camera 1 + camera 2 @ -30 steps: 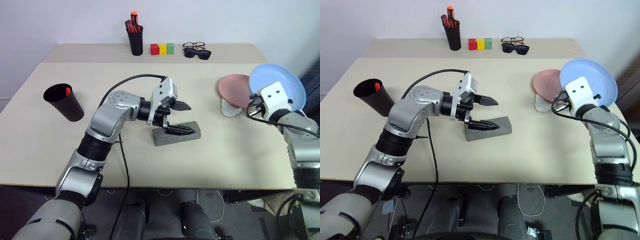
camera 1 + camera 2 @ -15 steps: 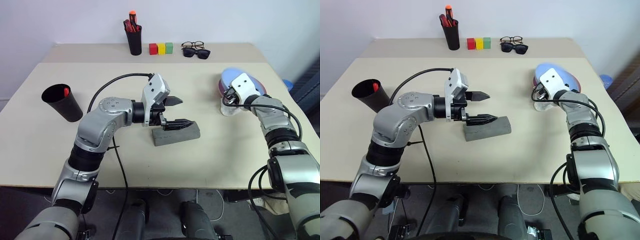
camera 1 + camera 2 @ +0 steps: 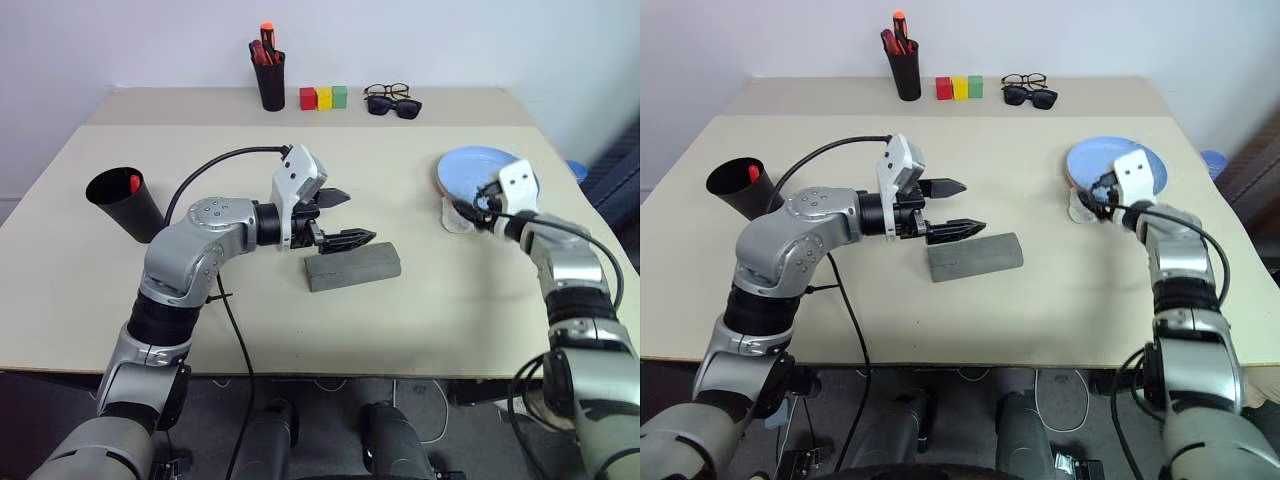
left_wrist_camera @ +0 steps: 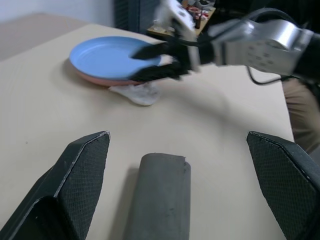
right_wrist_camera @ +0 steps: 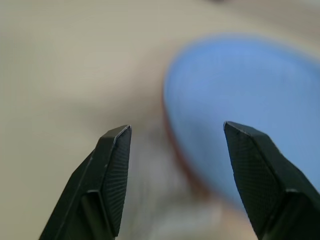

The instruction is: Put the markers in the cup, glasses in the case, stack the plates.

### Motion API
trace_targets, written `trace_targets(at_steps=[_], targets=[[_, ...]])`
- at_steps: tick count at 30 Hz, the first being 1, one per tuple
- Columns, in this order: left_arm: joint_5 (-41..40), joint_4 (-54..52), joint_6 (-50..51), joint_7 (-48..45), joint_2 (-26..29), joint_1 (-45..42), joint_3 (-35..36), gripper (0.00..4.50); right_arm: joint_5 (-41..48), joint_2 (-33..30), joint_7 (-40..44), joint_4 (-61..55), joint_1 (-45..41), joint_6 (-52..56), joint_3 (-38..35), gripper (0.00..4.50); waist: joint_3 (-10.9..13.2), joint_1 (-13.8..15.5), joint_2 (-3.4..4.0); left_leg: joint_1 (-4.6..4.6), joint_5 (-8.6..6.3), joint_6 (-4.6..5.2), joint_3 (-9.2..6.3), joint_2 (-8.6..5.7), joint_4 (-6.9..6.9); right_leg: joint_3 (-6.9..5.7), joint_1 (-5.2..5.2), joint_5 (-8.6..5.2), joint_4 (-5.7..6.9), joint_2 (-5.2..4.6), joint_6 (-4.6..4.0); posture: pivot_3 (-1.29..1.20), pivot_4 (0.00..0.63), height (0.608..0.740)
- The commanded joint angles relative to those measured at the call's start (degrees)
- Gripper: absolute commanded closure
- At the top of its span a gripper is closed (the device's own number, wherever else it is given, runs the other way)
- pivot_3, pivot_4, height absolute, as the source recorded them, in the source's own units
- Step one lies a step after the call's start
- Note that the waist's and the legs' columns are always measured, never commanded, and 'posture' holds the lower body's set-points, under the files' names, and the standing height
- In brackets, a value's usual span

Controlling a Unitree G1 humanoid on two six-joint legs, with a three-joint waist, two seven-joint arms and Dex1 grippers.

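The light blue plate (image 3: 478, 168) lies on top of the pink plate (image 4: 106, 80) at the table's right. My right gripper (image 3: 468, 208) is open at the plates' near edge, with nothing between its fingers (image 5: 114, 170). My left gripper (image 3: 338, 216) is open and points right, hovering just above the left end of the shut grey case (image 3: 353, 267). The black cup (image 3: 125, 205) stands at the left with a red marker (image 3: 135, 183) tip showing inside. The wire-framed glasses (image 3: 388, 90) lie at the back of the table.
Black sunglasses (image 3: 394, 106) lie just in front of the glasses. A black pen holder (image 3: 271, 78) with orange-red markers and three coloured blocks (image 3: 324, 97) stand along the back. A crumpled white scrap (image 3: 456, 220) lies under the plates' near edge.
My right gripper has brought the raised blue plate down onto the pink plate, let go of it and opened. My left gripper has drawn back slightly to the left, still over the case.
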Motion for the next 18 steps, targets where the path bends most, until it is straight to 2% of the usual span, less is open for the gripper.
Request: trace_targets(at_steps=[1,6,18], targets=[[-0.3,0.3,-2.3,0.0,-0.1,-2.0,1.1,0.0,3.5,0.1,-2.7,-10.0,3.3,6.6,-3.8,1.53,0.0,-0.3,0.0,0.01,0.0,0.0,0.0,0.01,0.0,0.01,-0.01,0.0,0.02,0.0,0.0,0.0,0.15,0.739],[-0.5,1.1,-3.2,-0.2,-0.1,-2.0,0.9,0.0,4.4,1.9,-5.5,-13.4,6.1,9.4,-4.4,1.53,0.0,-0.7,0.01,0.08,0.0,0.0,0.03,0.03,-0.01,0.03,-0.03,-0.01,0.09,0.01,-0.02,0.0,0.15,0.739],[-1.0,-1.1,-1.9,1.3,0.9,-1.4,1.5,0.0,4.5,6.3,-6.7,-4.5,-0.4,8.0,-2.6,1.53,0.0,-0.2,0.01,0.06,0.0,0.0,0.03,0.03,-0.01,0.03,-0.03,-0.01,0.08,0.01,-0.02,0.0,0.15,0.739]])
